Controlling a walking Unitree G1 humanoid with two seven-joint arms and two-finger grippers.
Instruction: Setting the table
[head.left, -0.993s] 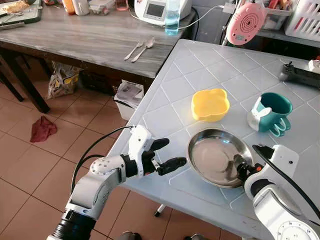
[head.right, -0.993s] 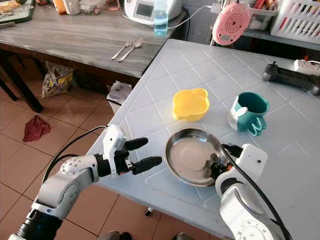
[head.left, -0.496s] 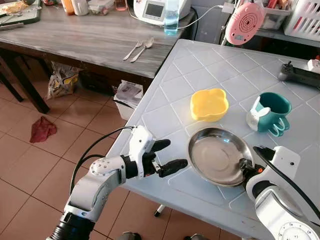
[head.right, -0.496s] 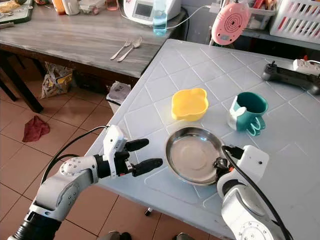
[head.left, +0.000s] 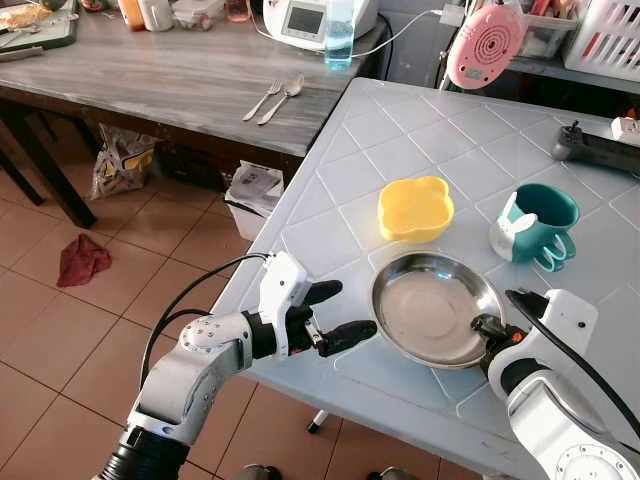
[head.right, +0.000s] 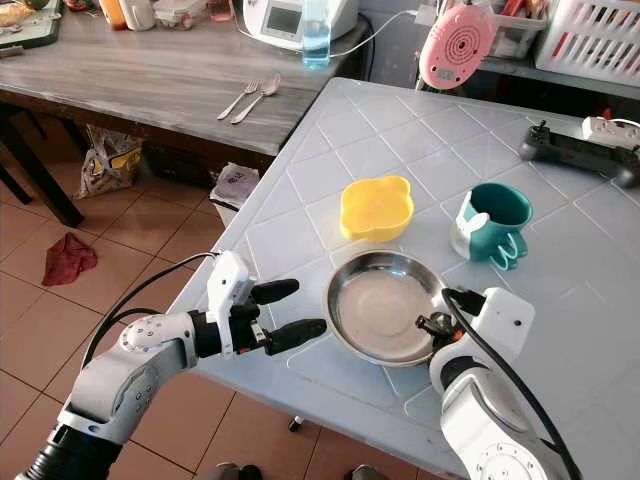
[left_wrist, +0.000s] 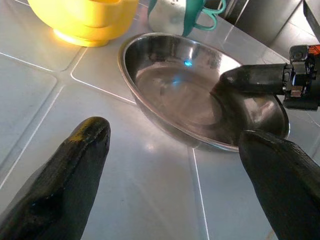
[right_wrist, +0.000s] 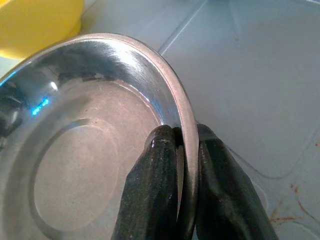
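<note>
Right gripper (right_wrist: 179, 165) clamped on the rim of the steel plate (head.left: 432, 310), one finger inside the rim, one outside, metal pinched between. Plate sits flat on the pale tiled table (head.left: 420, 150), toward its near edge, roughly midway along. Left gripper (head.left: 335, 315) spread wide, holding nothing, fingers pointing at the plate from the table's near-left corner; close beside the plate but not touching it. Left wrist view: both fingertips (left_wrist: 82, 150) hover just over the tile, plate between them and ahead. Yellow bowl (head.left: 416, 208) just beyond the plate, toward the table's middle. Teal mug (head.left: 534, 226) beside the bowl, nearer the right edge. Fork and spoon (head.left: 272, 98) lie on the adjoining wooden table (head.left: 160, 75), well apart from the plate.
</note>
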